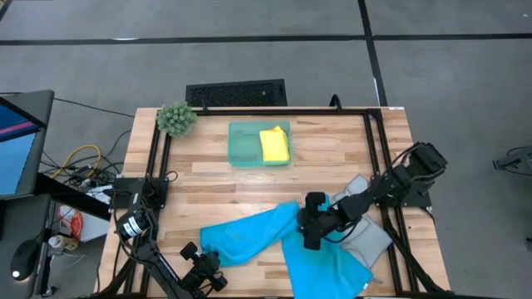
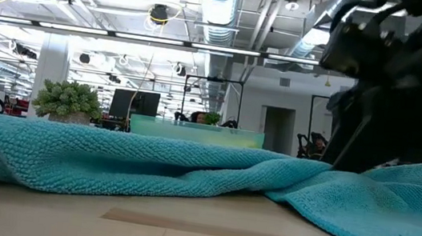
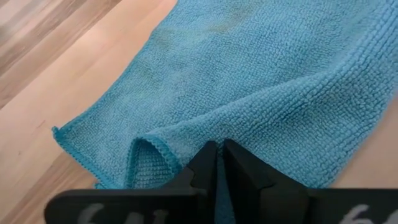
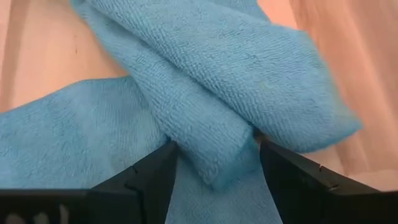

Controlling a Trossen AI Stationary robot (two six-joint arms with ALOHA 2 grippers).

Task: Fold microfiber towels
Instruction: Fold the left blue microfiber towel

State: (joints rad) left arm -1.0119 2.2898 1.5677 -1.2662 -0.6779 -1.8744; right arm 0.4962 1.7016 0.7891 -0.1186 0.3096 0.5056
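Two blue towels found overlapping at the near edge of the wooden table: one stretched leftward, the second lying to its right. Left gripper seen pressed together, pinching the hem of the left blue towel at its near left corner. Right gripper standing apart, straddling a folded end of blue towel without clamping it. Grey towel lying beside the right arm. Yellow towel resting folded in the teal tray
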